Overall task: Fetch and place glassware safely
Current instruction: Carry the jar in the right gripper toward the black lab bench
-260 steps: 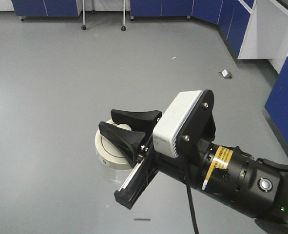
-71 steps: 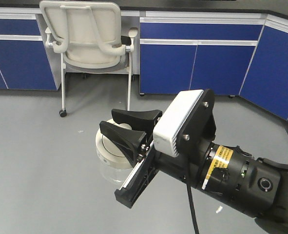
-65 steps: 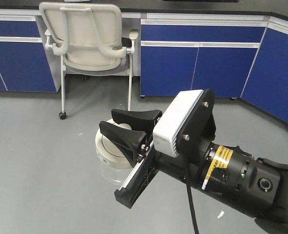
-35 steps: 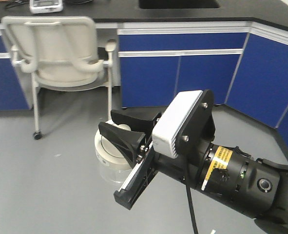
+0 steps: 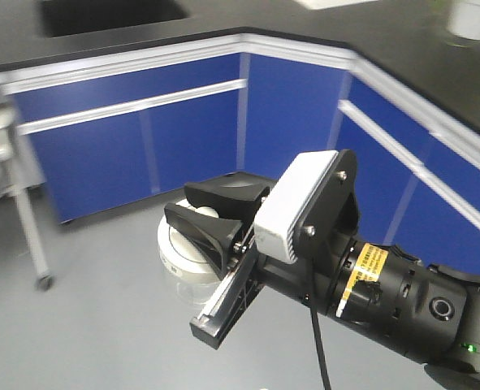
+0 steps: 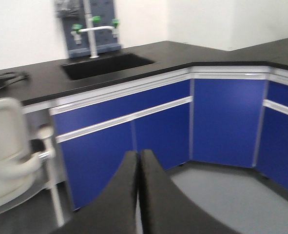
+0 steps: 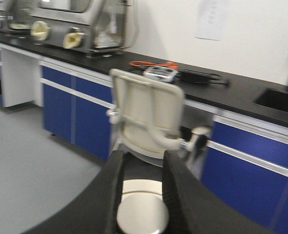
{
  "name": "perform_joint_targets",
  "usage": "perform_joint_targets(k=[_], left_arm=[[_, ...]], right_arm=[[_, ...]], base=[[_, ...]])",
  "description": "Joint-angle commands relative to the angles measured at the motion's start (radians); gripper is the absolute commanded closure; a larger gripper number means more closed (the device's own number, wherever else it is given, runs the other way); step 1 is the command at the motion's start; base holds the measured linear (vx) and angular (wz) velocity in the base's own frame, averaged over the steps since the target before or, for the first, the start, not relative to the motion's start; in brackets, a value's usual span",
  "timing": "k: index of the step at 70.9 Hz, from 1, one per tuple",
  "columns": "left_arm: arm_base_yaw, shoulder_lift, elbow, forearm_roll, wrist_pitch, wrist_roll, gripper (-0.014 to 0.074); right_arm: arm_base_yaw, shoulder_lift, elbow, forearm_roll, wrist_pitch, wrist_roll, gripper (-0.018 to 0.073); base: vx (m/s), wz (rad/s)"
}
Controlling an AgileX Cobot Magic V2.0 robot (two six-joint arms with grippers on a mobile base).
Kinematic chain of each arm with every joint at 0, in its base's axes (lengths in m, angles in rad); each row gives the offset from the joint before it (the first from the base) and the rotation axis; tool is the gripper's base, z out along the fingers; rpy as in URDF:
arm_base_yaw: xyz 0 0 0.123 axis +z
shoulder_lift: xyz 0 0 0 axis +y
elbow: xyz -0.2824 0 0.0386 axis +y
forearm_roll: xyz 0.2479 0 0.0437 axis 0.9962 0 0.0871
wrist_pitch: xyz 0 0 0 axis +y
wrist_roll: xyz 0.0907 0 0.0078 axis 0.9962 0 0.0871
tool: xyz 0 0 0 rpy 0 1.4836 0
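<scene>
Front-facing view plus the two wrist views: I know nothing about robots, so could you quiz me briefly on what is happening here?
1. True or false: the left gripper holds the glass jar.
2. In the right wrist view, what shows between the fingers of the right gripper? A) a beaker B) the jar's cream lid C) nothing
3. Fill in: in the left wrist view, the tap stands behind a black ____.

Key: 1 false, its fingers are shut together on nothing. 2 B. 3 sink.
</scene>
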Motion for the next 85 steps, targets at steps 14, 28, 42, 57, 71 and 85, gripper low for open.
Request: perform_joint_targets(k=[14, 28, 42, 57, 71, 85], left_arm=[[-0.005, 0.009, -0.025, -0.006, -0.070, -0.006, 0.0603], [-0.005, 0.009, -0.025, -0.006, -0.070, -0.006, 0.0603], [-0.005, 0.009, -0.025, -0.006, -0.070, -0.006, 0.0603], [-0.005, 0.009, -0.025, -0.006, -0.070, -0.006, 0.0603], [-0.005, 0.009, -0.025, -0.006, -0.070, -0.006, 0.0603], [-0.005, 0.009, -0.025, -0.006, -0.070, -0.006, 0.0603]], right_arm=[[-0.001, -0.029, -0.032, 0.015, -0.099, -0.007, 0.0563], [-0.001, -0.029, -0.032, 0.015, -0.099, -0.007, 0.0563], [-0.001, -0.029, -0.032, 0.015, -0.099, -0.007, 0.0563], [-0.001, -0.029, -0.032, 0.015, -0.099, -0.007, 0.0563], [-0.001, -0.029, -0.032, 0.015, -0.099, -0.007, 0.0563], [-0.001, -0.029, -0.032, 0.015, -0.099, -0.007, 0.0563]], base=[[0.19, -0.74], [0.19, -0.75], [0.19, -0.74], [0.19, -0.77], [0.21, -0.81], [0.21, -0.74]])
